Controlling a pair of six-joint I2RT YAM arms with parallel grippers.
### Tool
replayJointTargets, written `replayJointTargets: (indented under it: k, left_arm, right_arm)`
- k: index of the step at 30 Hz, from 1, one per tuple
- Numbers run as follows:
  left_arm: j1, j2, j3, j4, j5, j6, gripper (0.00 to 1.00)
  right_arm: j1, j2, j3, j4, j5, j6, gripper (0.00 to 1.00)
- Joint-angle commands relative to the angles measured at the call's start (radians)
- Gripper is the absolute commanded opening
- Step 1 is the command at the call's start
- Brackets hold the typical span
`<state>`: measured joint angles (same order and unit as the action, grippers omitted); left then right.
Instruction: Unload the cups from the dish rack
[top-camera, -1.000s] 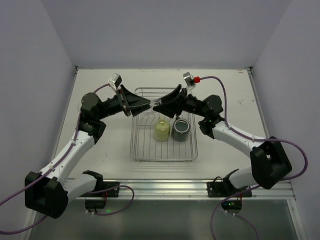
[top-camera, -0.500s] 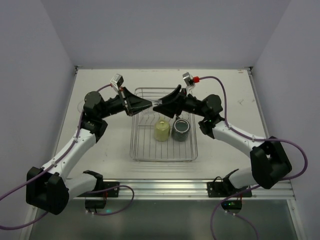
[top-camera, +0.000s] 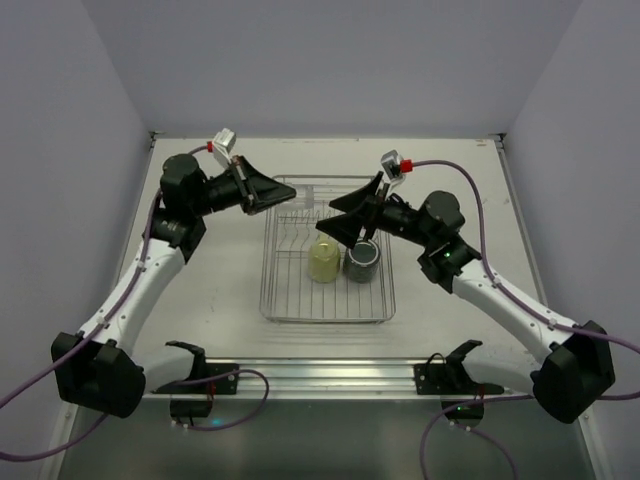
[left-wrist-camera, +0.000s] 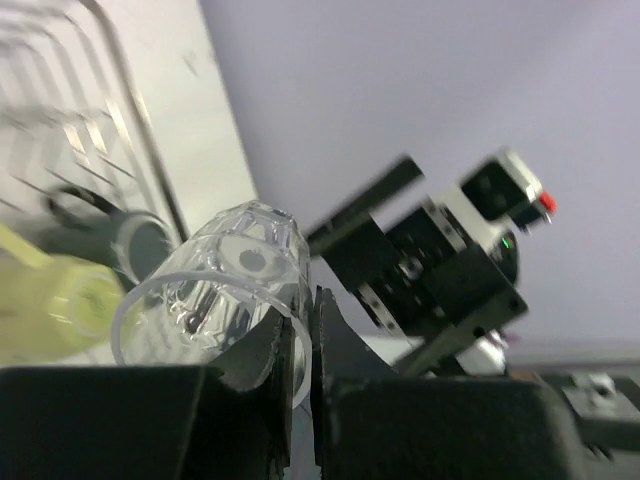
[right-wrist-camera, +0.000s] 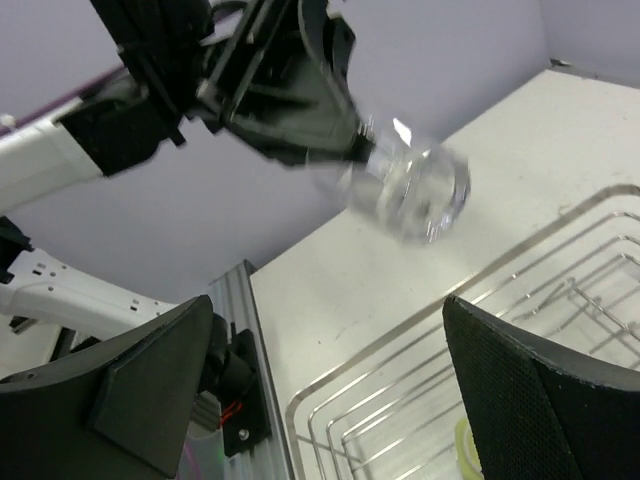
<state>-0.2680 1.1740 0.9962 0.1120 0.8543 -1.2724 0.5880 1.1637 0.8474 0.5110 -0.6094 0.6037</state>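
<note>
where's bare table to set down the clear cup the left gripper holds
Bare table left of the dish rack, and right of it toward the far corner. Crowded over the rack: left gripper with the clear cup, open right gripper, yellow cup and dark mug below.

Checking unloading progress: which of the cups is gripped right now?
The clear see-through tumbler, pinched at its rim by the left gripper; the pale yellow opaque cup and dark grey mug sit in the silver wire dish rack.
</note>
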Motion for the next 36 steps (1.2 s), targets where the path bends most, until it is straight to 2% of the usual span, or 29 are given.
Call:
replayJointTargets:
  k: [1,2,3,4,5,6,11,12,17,21,28,32,36]
  left_arm:
    - [0.127,0.029,0.184,-0.389,-0.084,0.377,0.00]
    - [0.165,0.058,0.235,-0.586,-0.130,0.449,0.00]
    - [0.173,0.074,0.340,-0.677,-0.252,0.522,0.00]
    - [0.174,0.091,0.390,-0.755,-0.321,0.630,0.00]
    - [0.174,0.117,0.427,-0.859,-0.393,0.666,0.00]
    - [0.174,0.122,0.449,-0.883,-0.485,0.695,0.00]
    - [0.174,0.183,0.527,-1.004,-0.671,0.821,0.00]
    - [0.174,0.188,0.532,-1.011,-0.717,0.832,0.00]
    - [0.173,0.220,0.509,-0.996,-0.759,0.857,0.00]
    - [0.171,0.236,0.483,-0.980,-0.843,0.872,0.00]
    - [0.161,0.357,0.452,-0.983,-0.883,0.918,0.00]
    - [0.147,0.351,0.444,-0.954,-0.916,0.909,0.00]
    - [0.148,0.325,0.489,-0.960,-1.035,0.895,0.00]
  right_arm:
    - [0.004,-0.058,0.021,-0.216,0.141,-0.077,0.99]
    - [0.004,-0.074,0.030,-0.277,0.157,-0.082,0.99]
    - [0.004,-0.085,0.032,-0.302,0.169,-0.094,0.99]
    - [0.004,-0.094,0.035,-0.324,0.190,-0.097,0.99]
    - [0.004,-0.110,0.041,-0.362,0.197,-0.102,0.99]
    - [0.004,-0.119,0.045,-0.377,0.200,-0.110,0.99]
    - [0.004,-0.151,0.065,-0.453,0.227,-0.134,0.99]
    - [0.006,-0.151,0.067,-0.462,0.232,-0.139,0.99]
    - [0.006,-0.141,0.065,-0.476,0.240,-0.151,0.99]
    - [0.004,-0.122,0.059,-0.482,0.238,-0.156,0.99]
    - [0.004,-0.118,0.042,-0.479,0.235,-0.154,0.99]
    - [0.004,-0.122,0.029,-0.477,0.243,-0.157,0.99]
    - [0.006,-0.119,0.019,-0.477,0.241,-0.156,0.99]
